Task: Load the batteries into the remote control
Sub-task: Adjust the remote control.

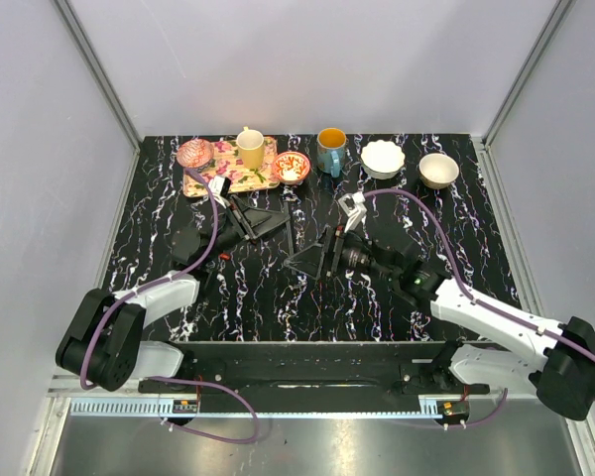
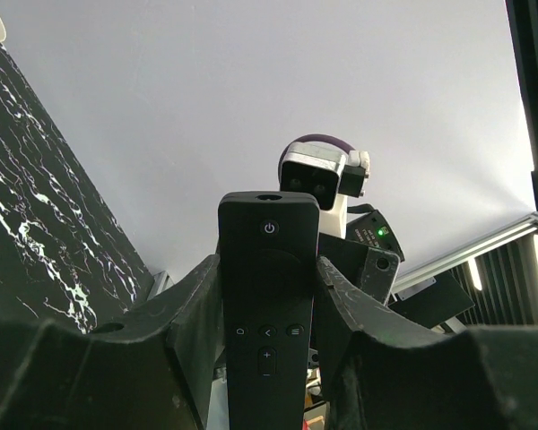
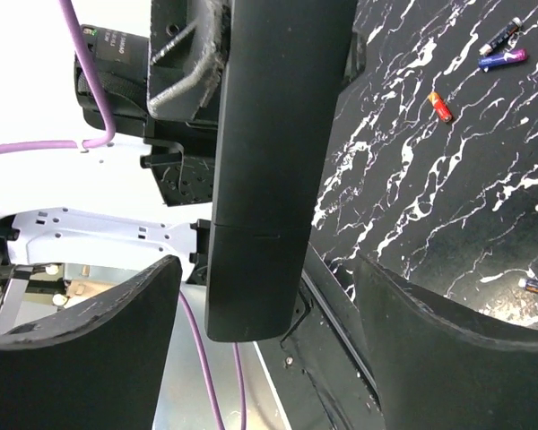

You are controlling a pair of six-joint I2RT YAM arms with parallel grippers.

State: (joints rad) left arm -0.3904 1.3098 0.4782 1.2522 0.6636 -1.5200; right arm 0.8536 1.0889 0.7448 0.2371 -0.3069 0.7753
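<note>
The remote control (image 2: 267, 296) is a slim black bar, held off the table with my left gripper (image 2: 269, 269) shut on its sides, button face toward the left wrist camera. Its plain back (image 3: 273, 134) shows in the right wrist view. There its lower end hangs between the fingers of my right gripper (image 3: 267, 269), which stands open with a gap on each side. From above, the left gripper (image 1: 273, 220) and right gripper (image 1: 302, 260) meet at mid-table around the remote (image 1: 291, 238). Small batteries (image 3: 503, 59) lie loose on the table, with another battery (image 3: 440, 106) close by.
At the back left, a floral tray (image 1: 228, 178) carries a yellow cup (image 1: 249, 147), with a pink bowl (image 1: 194, 153) and a red bowl (image 1: 291, 166) beside it. A teal mug (image 1: 330, 149), a white bowl (image 1: 382, 157) and a beige bowl (image 1: 438, 169) line the back edge.
</note>
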